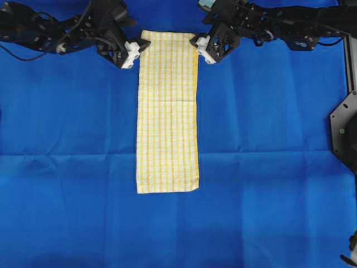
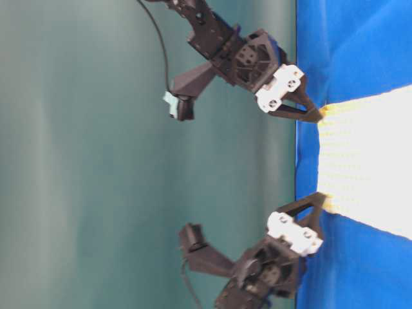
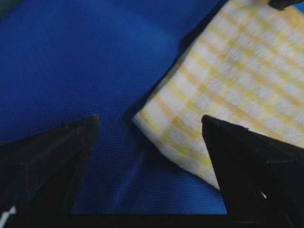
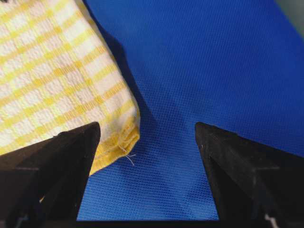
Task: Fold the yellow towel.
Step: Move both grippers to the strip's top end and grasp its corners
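The yellow towel (image 1: pixel 167 111) lies flat as a long narrow strip on the blue sheet, running from the far edge toward the near side. A cross seam shows about a third of the way down it. My left gripper (image 1: pixel 140 49) sits open at the towel's far left corner, which lies between its fingers in the left wrist view: towel (image 3: pixel 237 71), gripper (image 3: pixel 149 121). My right gripper (image 1: pixel 198 47) stands open at the far right corner, whose hem (image 4: pixel 126 135) lies near the left finger of the gripper (image 4: pixel 147 126). Neither gripper holds the cloth. At table level the towel (image 2: pixel 367 161) lies between the right gripper (image 2: pixel 312 112) and the left gripper (image 2: pixel 318 203).
A plain blue sheet (image 1: pixel 67 139) covers the whole table, with a crease across its middle. A black mount (image 1: pixel 343 128) stands at the right edge. Both arms stretch along the far edge.
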